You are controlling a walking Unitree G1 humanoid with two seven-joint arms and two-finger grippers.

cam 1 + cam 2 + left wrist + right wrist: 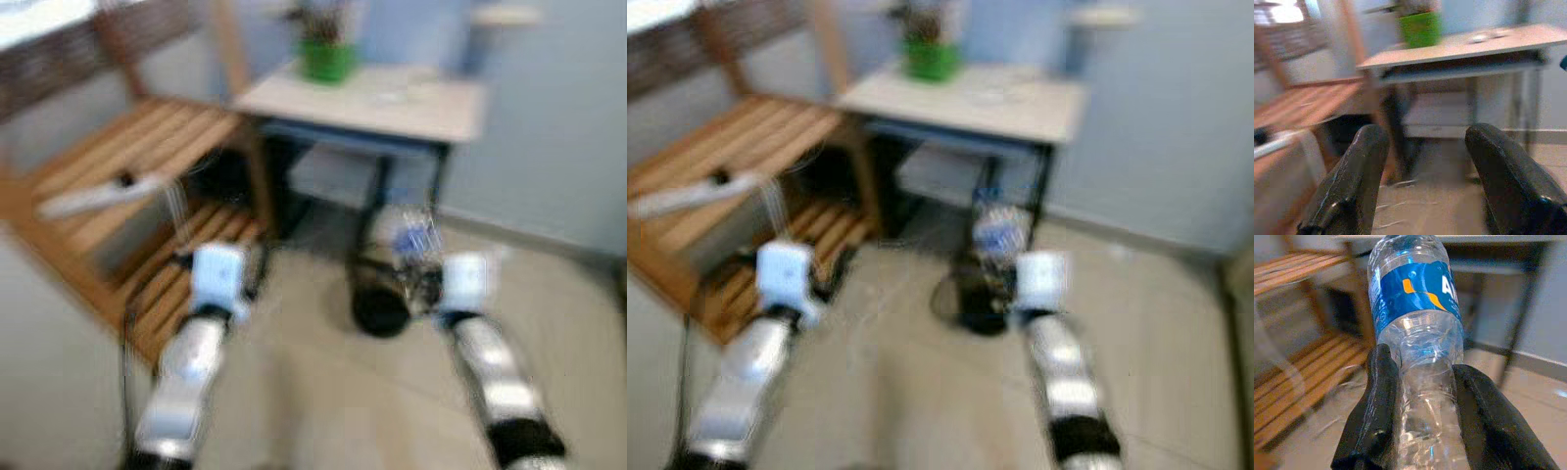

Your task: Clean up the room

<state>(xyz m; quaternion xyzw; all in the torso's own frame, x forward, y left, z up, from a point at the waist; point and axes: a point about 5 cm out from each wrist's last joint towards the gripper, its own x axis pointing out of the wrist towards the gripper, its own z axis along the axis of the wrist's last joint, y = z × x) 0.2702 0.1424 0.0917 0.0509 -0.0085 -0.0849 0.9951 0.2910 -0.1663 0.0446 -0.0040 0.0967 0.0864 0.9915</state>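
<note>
Right gripper (1420,401): two black fingers pinched on the clear lower body of a plastic water bottle (1418,323), held above the pale tiled floor (323,392); blue label with white lettering and an orange mark; no liquid can be made out inside. Left gripper (1425,181): fingers spread apart, nothing between them, pointed toward the furniture ahead.

Wooden slatted shelf unit (127,147), on the robot's left: a long white item (98,196), too blurred to name, lies on its upper tier.

Small table (372,103), pale top on dark legs, beside the shelf unit against the wall: bears a green pot (326,61) holding pens and pencils.

Round black object (380,308) on the floor under the table, just beyond the bottle; kind unclear.
</note>
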